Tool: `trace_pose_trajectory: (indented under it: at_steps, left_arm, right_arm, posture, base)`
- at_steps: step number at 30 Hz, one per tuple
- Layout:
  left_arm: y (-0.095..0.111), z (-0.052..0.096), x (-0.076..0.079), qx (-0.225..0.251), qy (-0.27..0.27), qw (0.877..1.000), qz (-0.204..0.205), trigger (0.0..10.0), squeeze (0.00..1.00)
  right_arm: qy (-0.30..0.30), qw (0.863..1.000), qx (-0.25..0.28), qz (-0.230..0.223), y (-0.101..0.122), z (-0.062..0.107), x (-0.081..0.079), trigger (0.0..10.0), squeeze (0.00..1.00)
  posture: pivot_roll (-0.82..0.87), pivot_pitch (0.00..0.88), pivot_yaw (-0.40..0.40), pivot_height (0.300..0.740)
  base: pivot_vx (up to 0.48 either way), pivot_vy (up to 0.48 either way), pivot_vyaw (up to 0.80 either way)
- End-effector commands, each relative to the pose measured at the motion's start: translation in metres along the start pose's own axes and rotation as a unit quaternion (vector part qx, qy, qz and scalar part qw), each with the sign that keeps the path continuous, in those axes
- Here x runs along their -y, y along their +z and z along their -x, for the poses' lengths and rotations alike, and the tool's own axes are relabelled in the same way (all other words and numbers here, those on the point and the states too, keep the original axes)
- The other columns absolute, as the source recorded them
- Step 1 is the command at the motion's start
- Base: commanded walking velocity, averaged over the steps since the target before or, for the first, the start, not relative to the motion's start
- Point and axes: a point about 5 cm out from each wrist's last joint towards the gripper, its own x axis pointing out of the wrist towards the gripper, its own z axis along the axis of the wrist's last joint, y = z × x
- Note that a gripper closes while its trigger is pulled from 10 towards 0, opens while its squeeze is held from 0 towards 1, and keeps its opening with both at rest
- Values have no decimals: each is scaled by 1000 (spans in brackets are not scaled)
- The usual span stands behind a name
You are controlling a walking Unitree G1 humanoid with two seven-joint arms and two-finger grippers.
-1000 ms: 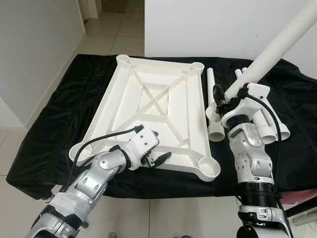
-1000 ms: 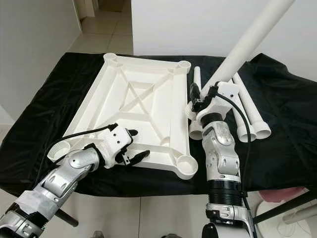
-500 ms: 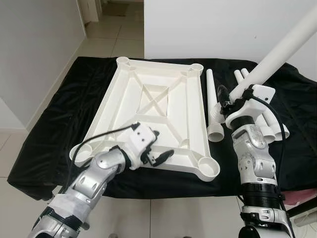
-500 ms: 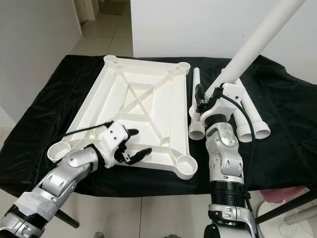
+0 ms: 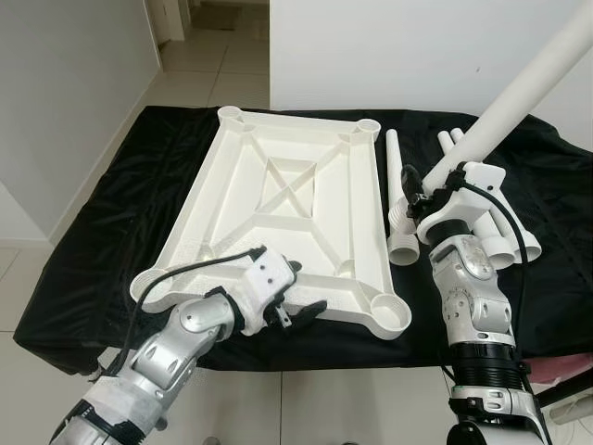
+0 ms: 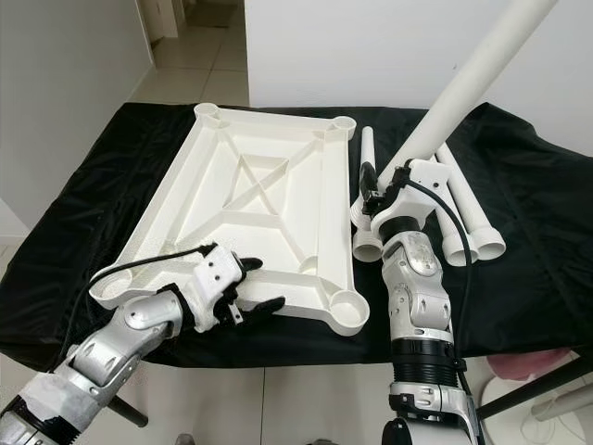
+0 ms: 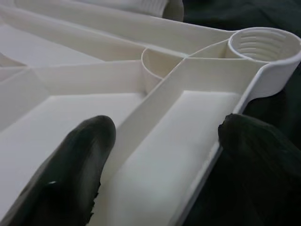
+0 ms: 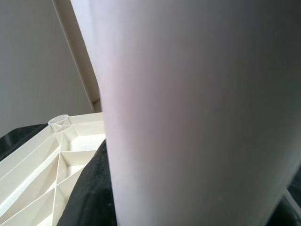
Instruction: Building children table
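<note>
Across the black cloth, your white tabletop lies upside down, ribs up, its near-right corner socket open toward you. Your right gripper, farther from that socket, pinches a white leg tube whose long axis slants up and away rightward. Your left gripper straddles the near rim, fingers spread. Spare legs rest beside the tabletop.

Tabletop upside down on the cloth, loose legs just to its right.
</note>
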Motion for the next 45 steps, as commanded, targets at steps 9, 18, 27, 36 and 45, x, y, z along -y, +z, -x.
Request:
trace_pose_trajectory:
  at_steps: [9,18,27,36,45]
  left_arm:
    - [-10,-18,-33,-49,61,997,-1,10000,0]
    - [1,-24,-63,-36,134,990,0,10000,0]
    - [2,-18,-68,-18,114,993,5,10000,0]
    - [10,3,-30,33,-1,999,27,10000,0]
    - [16,6,-21,45,45,997,34,10000,0]
  right_arm:
    - [0,1000,18,-7,5,-4,-3,10000,0]
    - [0,1000,19,-8,4,-3,-6,10000,0]
    - [33,999,-8,15,-7,9,-9,10000,0]
    - [102,993,-37,55,-23,35,-17,10000,0]
    - [92,993,-42,61,-27,56,-9,10000,0]
  posture:
    - [15,0,-38,740]
    - [2,0,-21,740]
    - [-7,0,-11,740]
    - [4,0,-30,740]
    - [9,6,-39,740]
  base:
    - [0,0,0]
    - [0,0,0]
    - [0,0,0]
    - [0,0,0]
    - [0,0,0]
